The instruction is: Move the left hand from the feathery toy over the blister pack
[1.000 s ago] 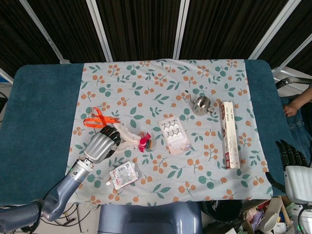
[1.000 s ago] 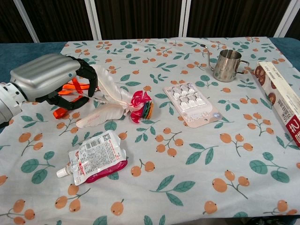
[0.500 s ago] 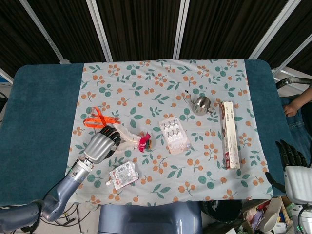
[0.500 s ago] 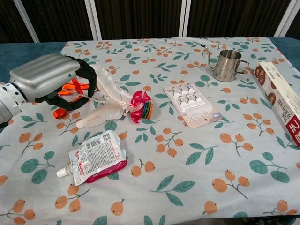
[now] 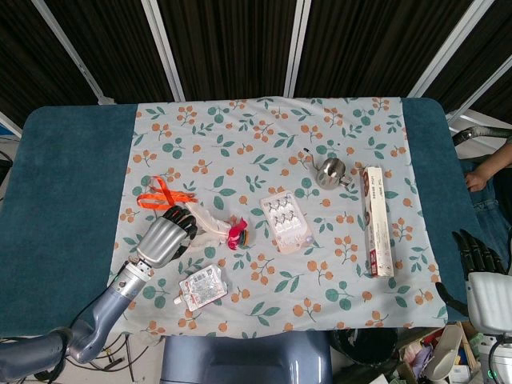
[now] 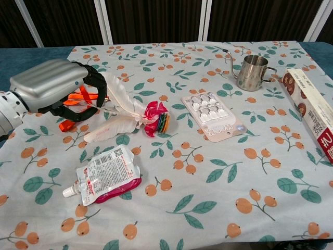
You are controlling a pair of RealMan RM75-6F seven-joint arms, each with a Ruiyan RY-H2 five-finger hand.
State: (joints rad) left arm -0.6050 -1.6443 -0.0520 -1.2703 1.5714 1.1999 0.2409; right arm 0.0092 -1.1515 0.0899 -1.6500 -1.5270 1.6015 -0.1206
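Silver-backed, my left hand (image 6: 49, 88) hangs with fingers curled and closed around the white end of the feathery toy (image 6: 130, 112), so the blister pack (image 6: 213, 115) lies well off to its right, long axis slanting away from me.

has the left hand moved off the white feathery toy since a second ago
No. The left hand has barely shifted, still holding the white feathery toy, nowhere nearer the clear plastic blister pack.
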